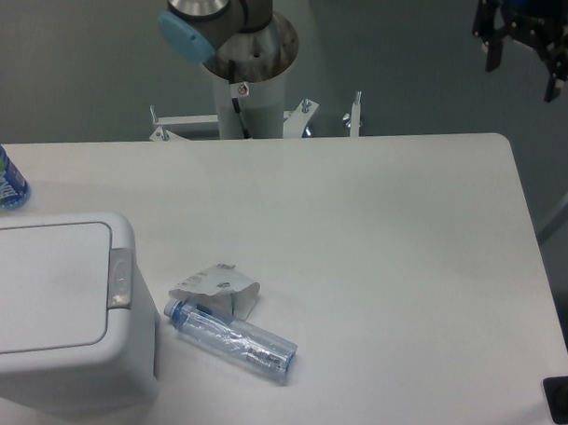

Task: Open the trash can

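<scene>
The trash can [57,307] is a large white boxy bin at the table's near left corner. Its flat lid [39,283] lies shut, and a small grey push-button [120,279] sits on its right edge. My gripper [524,72] hangs high at the top right, above and beyond the table's far right corner, far from the bin. Its two black fingers [492,52] stand apart with nothing between them.
A clear plastic bottle [233,338] lies on its side just right of the bin, with a crumpled white carton [216,289] touching it. A blue bottle [1,176] stands at the left edge. The arm's base post [247,71] rises behind the table.
</scene>
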Robot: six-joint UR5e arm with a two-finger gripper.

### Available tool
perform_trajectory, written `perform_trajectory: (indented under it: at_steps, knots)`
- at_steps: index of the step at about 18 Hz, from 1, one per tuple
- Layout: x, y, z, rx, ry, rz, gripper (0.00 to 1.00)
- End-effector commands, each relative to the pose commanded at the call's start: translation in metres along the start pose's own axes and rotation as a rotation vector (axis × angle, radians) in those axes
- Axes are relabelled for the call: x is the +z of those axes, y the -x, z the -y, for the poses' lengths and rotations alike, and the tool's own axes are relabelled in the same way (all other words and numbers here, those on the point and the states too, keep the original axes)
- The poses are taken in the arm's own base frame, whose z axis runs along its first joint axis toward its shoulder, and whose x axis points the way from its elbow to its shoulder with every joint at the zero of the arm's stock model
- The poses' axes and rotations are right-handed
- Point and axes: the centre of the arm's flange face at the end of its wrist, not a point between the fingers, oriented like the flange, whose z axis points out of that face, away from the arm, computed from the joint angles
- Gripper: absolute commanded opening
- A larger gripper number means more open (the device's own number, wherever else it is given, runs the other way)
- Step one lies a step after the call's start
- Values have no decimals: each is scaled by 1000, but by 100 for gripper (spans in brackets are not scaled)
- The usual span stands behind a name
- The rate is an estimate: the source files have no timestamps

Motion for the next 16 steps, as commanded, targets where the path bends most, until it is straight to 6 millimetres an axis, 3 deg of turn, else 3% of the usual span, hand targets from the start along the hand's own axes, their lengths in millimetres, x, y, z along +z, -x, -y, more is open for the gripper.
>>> perform_trajectory:
  at_steps: [5, 8, 13, 16]
  knots:
    - [7, -1, 59, -250, -216, -14, 100]
    - [14, -7, 108, -410, -257, -73, 100]
    - [20, -20, 171, -593, -281, -155, 100]
    - [24, -21, 213, -756, -416, -235, 100]
